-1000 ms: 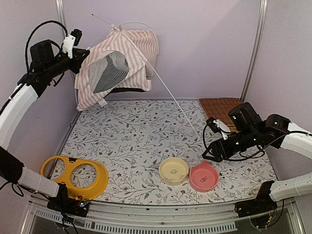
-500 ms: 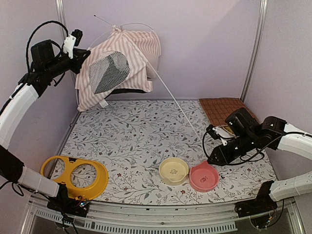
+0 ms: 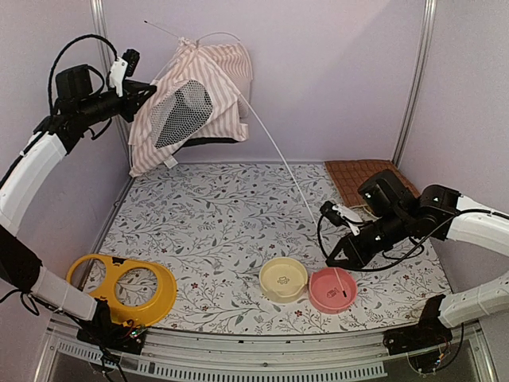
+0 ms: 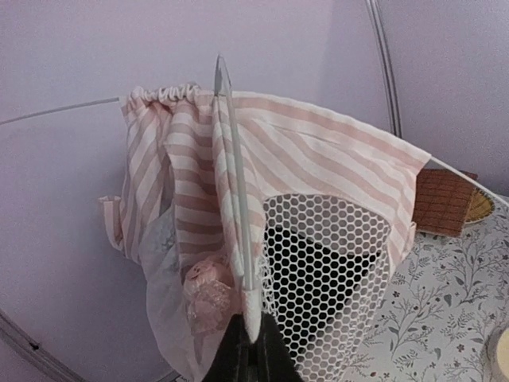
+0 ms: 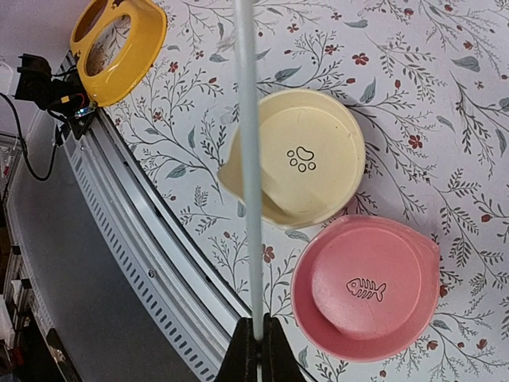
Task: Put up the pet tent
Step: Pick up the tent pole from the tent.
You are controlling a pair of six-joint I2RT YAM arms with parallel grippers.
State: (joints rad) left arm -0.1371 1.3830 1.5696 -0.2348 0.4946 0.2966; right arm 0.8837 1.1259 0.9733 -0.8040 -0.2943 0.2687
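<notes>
Pet tent [image 3: 191,103]: pink-and-white striped fabric with a white honeycomb mesh panel. Hangs high at the back left, off the table [image 3: 215,215], bunched and tilted, mesh panel facing forward. Shows in the left wrist view [image 4: 318,199] as gathered stripes above a dark opening behind the mesh.

Left claw [image 3: 147,89]: raised at the tent's left edge. Pinched closed [image 4: 250,358] on a pale rod sleeve along a striped seam beside the mesh.

Pole [image 3: 278,151]: thin and white. Slants from the tent's upper right down toward the front right. Crosses the right wrist view [image 5: 248,159] as a straight pale line.

Right claw [image 3: 332,256]: low over the front right of the table, just behind the pink bowl [image 3: 332,288]. Clamped closed [image 5: 256,350] on the lower part of the pole, fingers tight together.

Cream bowl [image 3: 283,278]: front centre, paw print inside [image 5: 298,155]. Sits just beside the pink bowl; contact between them not clear.

Pink bowl, right wrist view [image 5: 362,286]: fish-bone mark inside.

Yellow double-ring stand [image 3: 121,288]: front left, flat on the table, well apart from the bowls.

Brown quilted mat [image 3: 362,177]: back right corner, partly hidden by the right arm.

Table: covered in a pale floral-print cloth.
</notes>
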